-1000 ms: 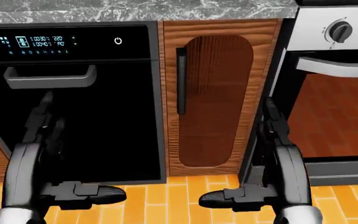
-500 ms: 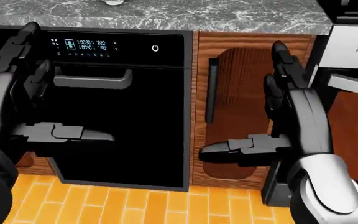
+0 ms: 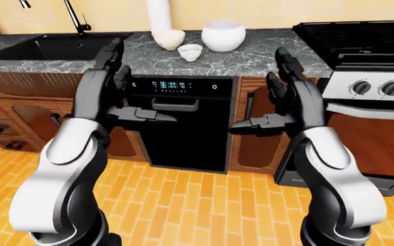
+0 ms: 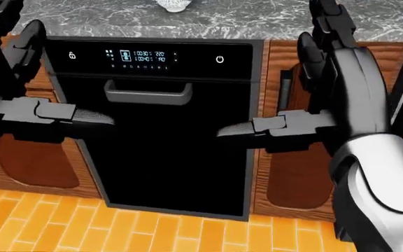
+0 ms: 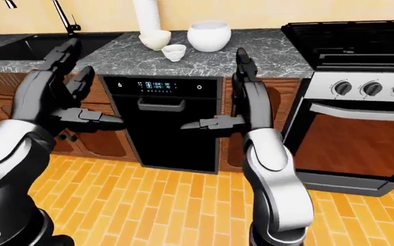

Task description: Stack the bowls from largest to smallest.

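Change since the earlier head views: the camera has tilted up and shifted left, so the dishwasher (image 4: 166, 126) now stands further right and more of the worktop shows; both arms have risen from floor level to chest height.

Left hand (image 3: 111, 84): raised, palm turned inward, fingers spread and upright, thumb pointing toward the view's centre; holds nothing.

Right hand (image 3: 286, 95): raised, mirrored to the left, fingers spread and upright, thumb pointing inward; holds nothing.

Large bowl (image 3: 223, 35): white, round, upright on the grey marbled worktop (image 3: 265, 56), rightmost of the three.

Medium bowl (image 3: 169, 39): cream, on the worktop to the left of the large bowl, just beside the foot of a tall white cylinder (image 3: 159, 15).

Small bowl (image 3: 190, 52): white, on the worktop between the other two and nearer the worktop's edge, above the dishwasher's control panel. The three bowls stand apart, unstacked.

Sink (image 3: 67, 46): black, set in the worktop at the left, with a tap (image 3: 77, 18) behind.

Stove (image 3: 368, 77): at the right, black top, knobs, oven door below.

Floor (image 3: 197, 205): orange tiles.
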{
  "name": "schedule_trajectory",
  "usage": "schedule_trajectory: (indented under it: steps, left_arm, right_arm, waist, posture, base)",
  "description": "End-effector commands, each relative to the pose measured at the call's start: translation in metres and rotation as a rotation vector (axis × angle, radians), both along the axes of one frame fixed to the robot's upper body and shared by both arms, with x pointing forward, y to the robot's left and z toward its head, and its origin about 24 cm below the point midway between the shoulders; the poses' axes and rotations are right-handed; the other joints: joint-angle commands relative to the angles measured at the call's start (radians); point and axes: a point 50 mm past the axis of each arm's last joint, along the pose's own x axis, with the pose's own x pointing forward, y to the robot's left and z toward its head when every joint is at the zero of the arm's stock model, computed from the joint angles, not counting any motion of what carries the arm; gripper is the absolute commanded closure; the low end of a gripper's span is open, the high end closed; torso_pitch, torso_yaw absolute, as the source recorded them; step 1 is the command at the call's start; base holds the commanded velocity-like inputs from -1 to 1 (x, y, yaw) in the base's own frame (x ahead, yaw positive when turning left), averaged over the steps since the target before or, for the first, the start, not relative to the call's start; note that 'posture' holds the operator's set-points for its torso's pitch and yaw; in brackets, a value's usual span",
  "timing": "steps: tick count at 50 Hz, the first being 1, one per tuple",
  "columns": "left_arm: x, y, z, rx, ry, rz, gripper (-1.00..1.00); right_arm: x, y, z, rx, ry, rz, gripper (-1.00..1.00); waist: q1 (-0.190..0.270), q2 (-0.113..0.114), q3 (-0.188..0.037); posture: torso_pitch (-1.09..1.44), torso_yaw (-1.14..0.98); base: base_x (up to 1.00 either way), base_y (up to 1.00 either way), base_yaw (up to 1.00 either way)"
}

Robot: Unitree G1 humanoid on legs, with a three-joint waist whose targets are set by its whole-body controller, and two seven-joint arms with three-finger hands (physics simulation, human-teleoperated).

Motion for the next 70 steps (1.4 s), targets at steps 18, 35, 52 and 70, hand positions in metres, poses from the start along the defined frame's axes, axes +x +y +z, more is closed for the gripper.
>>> schedule_trajectory:
  steps: [18, 35, 52, 70]
  left_arm:
    - [0.000, -0.006, 0.022, 0.018, -0.061, -0.002, -1.00]
    - [-0.007, -0.001, 0.043, 0.015, -0.091, -0.001, -1.00]
    - [-0.010, 0.006, 0.054, 0.007, -0.107, 0.010, -1.00]
    - [-0.011, 0.004, 0.060, 0.011, -0.116, 0.008, -1.00]
  right_arm:
    - [-0.004, -0.011, 0.014, 0.028, -0.067, -0.012, -1.00]
    - [-0.012, -0.011, 0.039, 0.019, -0.105, -0.022, -1.00]
    - [-0.017, -0.009, 0.052, 0.022, -0.127, -0.009, -1.00]
    - [-0.020, -0.010, 0.059, 0.020, -0.145, -0.003, -1.00]
  waist:
    - [0.045, -0.077, -0.009]
    - [0.032, -0.108, 0.014]
    - [0.045, -0.155, 0.012]
    - [0.038, -0.084, -0.019]
  posture:
    - [0.00, 0.00]
    - [0.00, 0.00]
    - [0.00, 0.00]
    - [0.00, 0.00]
  base:
    - [0.39, 0.10, 0.00]
    - [0.23, -0.05, 0.00]
    - [0.03, 0.00, 0.00]
    - [0.06, 0.00, 0.00]
